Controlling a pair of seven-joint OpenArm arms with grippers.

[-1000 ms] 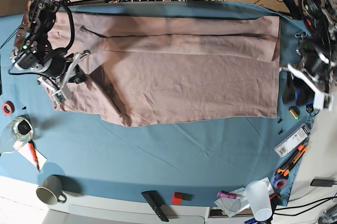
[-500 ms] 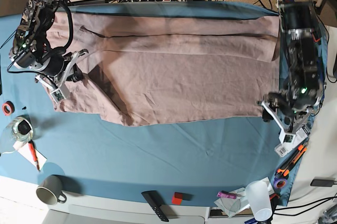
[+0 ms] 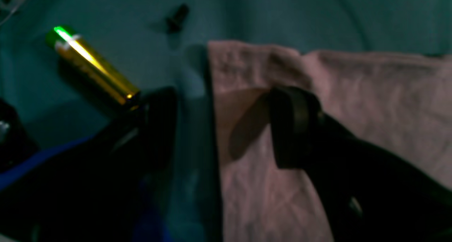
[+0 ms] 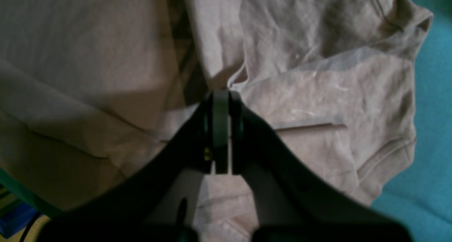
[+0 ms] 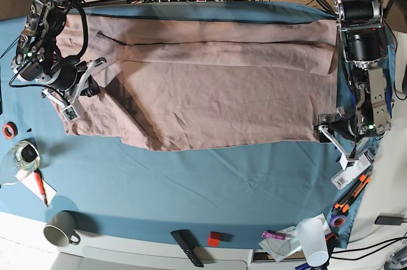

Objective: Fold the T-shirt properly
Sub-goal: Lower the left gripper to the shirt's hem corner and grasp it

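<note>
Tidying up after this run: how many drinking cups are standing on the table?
2: a grey ceramic mug at the near-left corner, and a translucent white plastic cup at the near-right edge. Clutter there could hide others.

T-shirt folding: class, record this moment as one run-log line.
T-shirt: spread flat on blue cloth | left hand: open, straddling the shirt's corner edge | right hand: shut, at the collar end | fold: not yet made

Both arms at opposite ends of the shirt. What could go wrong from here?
1. The left pincer is open astride the T-shirt corner, one finger on the teal cloth; closing may pinch both.
2. The battery lies close by and may get knocked.
3. The right pincer looks shut on one small fold, which might slip.
</note>
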